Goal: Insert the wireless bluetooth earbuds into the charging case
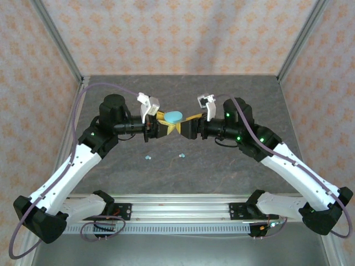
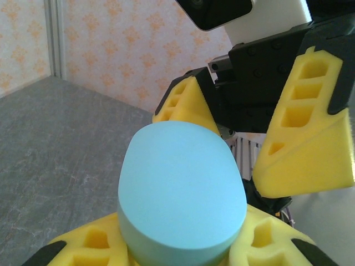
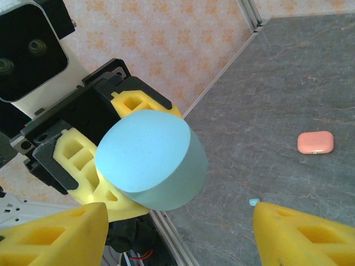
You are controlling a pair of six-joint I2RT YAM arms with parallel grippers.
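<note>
A: Two teal earbuds lie loose on the table, between its middle and the near edge, side by side with a gap between them. Neither is in a case yet.

B: And the case?

A: Up in the air over the table's middle. The left gripper has its jaws drawn in narrow on one end of it, and the lid looks closed (no seam shows from these angles).

B: The right gripper?

A: Jaws wide, holding nothing. It faces the case from the other side, near but not touching. I judge this to be the opening step: the right must close on the free end and lift the lid while the left holds firm.

B: Anything in the way?

A: Not really. A coral case sits flat on the table, well apart from the grippers; I can't tell which edge it's nearest. The likelier trouble is the smooth case twisting in the grip.
</note>
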